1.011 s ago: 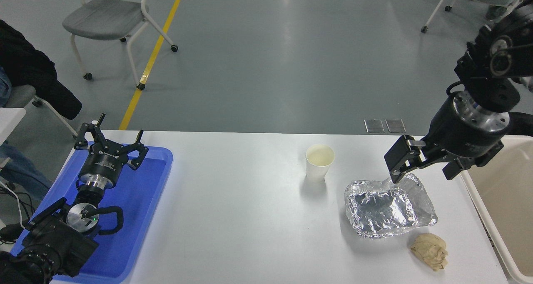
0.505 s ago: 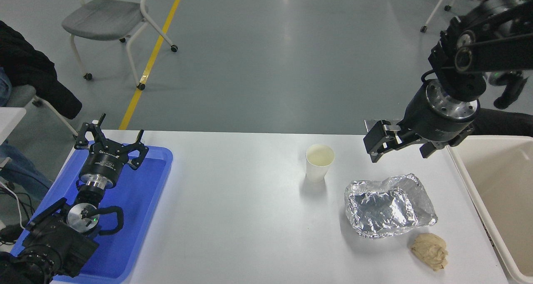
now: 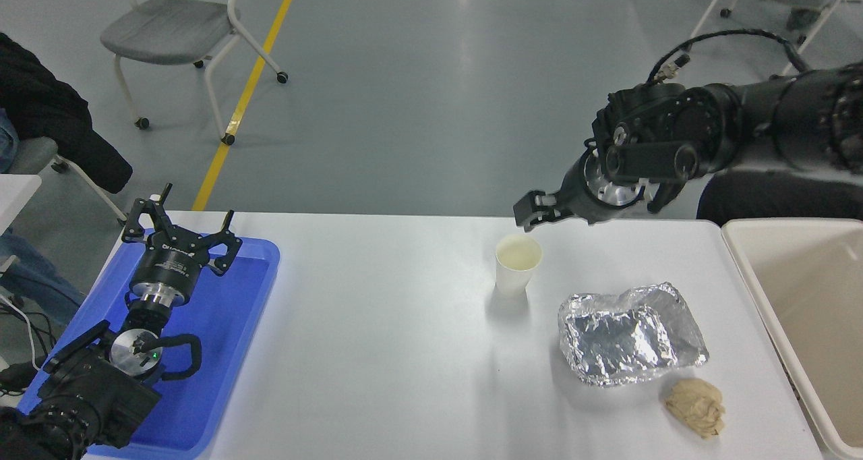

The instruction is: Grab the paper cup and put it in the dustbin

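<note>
The paper cup (image 3: 518,264) stands upright on the white table (image 3: 377,352), right of centre, cream inside showing. The cream dustbin (image 3: 809,291) stands at the table's right edge, partly cut off by the picture. My right gripper (image 3: 593,210) hangs open and empty above the table's far edge. Its left finger (image 3: 532,214) is just above and behind the cup's rim, not touching it. My left gripper (image 3: 182,224) is parked open over the blue tray at the lower left.
A crumpled foil tray (image 3: 630,335) lies right of the cup and a beige paper wad (image 3: 696,406) in front of it. A flat blue tray (image 3: 222,325) lies at the left. Chairs and a dark jacket (image 3: 47,123) are beyond the table.
My right gripper has come down from over the foil tray and swung left and away, ending close behind the cup. The cup, foil tray and wad have not moved.
</note>
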